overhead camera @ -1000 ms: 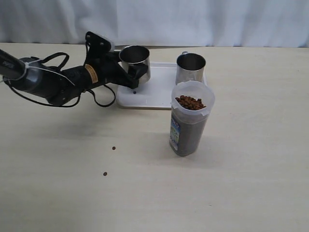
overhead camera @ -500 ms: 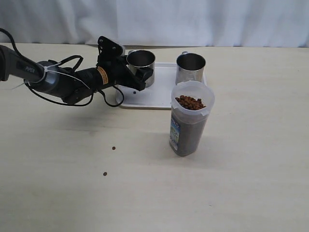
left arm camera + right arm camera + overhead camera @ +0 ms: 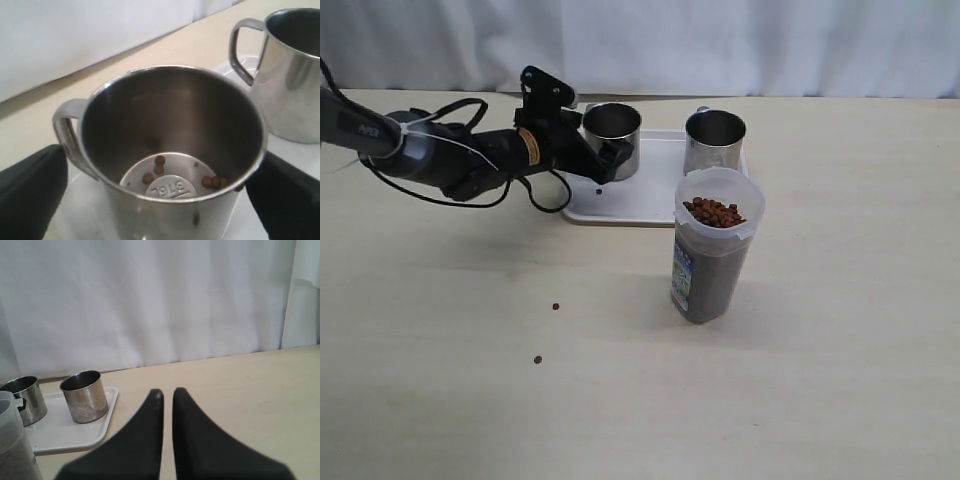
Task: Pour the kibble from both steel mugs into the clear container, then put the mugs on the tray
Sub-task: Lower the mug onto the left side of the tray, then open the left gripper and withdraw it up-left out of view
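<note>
left gripper (image 3: 594,150): spread wide on either side of the left mug (image 3: 170,125), pads just beside its wall, pinching nothing
left mug: upright on the left end of the tray (image 3: 640,200), a few pellets (image 3: 160,162) left in its bottom
right mug (image 3: 714,140): upright on the tray's right end
container (image 3: 712,270): on the desk (image 3: 820,380) just in front of the tray, kibble (image 3: 714,212) up near its rim
right gripper (image 3: 167,395): pressed together, empty, well apart from the tray
step in hand: releasing the left mug; back straight out, clear of the handle beside one pad, so it does not tip or slide
change: a second ago the mug hung in the grip above the tray's left edge; now it stands on the tray
stray pellets (image 3: 556,307): two on the desk
</note>
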Controlling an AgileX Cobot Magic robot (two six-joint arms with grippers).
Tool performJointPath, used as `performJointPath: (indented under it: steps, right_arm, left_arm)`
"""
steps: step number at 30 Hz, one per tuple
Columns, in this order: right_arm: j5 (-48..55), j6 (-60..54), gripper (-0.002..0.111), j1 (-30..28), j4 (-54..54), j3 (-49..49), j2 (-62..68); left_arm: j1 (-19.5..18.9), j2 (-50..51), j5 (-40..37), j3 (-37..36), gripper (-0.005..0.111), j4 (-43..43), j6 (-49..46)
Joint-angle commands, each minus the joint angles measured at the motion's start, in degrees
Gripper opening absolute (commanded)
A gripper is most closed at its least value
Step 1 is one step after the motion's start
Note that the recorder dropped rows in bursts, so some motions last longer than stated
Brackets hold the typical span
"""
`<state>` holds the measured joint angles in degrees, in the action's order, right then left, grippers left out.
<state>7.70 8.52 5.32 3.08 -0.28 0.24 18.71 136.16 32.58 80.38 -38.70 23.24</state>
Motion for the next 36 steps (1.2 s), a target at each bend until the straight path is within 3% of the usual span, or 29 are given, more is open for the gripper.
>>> performJointPath:
  steps: [1,9,21,30,33,36]
  right_arm:
    - [-0.1,-0.5,0.005,0.1,0.2,0.3,-0.2]
    - [-0.1,-0.5,0.005,0.1,0.2,0.3,-0.2]
    - [-0.1,-0.5,0.005,0.1,0.2,0.3,-0.2]
    - [-0.1,-0.5,0.005,0.1,0.2,0.3,-0.2]
    - [-0.1,-0.5,0.005,0.1,0.2,0.3,-0.2]
    - [-0.1,-0.5,0.005,0.1,0.2,0.3,-0.2]
  left_arm:
    - [-1.1,-4.2,-8.7,0.4,0.073,0.2,3.7]
    - [-1.2,-8.2,-21.0,0.0,0.072,-1.4,5.7]
    - [-1.3,-12.4,-22.4,-3.1,0.072,-4.3,5.5]
    - [-1.3,-19.8,-39.8,-3.4,0.072,-4.1,5.3]
    - [-1.3,-24.1,-40.5,-7.7,0.062,-4.1,0.9]
    - [-2.4,-29.4,-33.8,-14.5,0.043,-4.1,1.3]
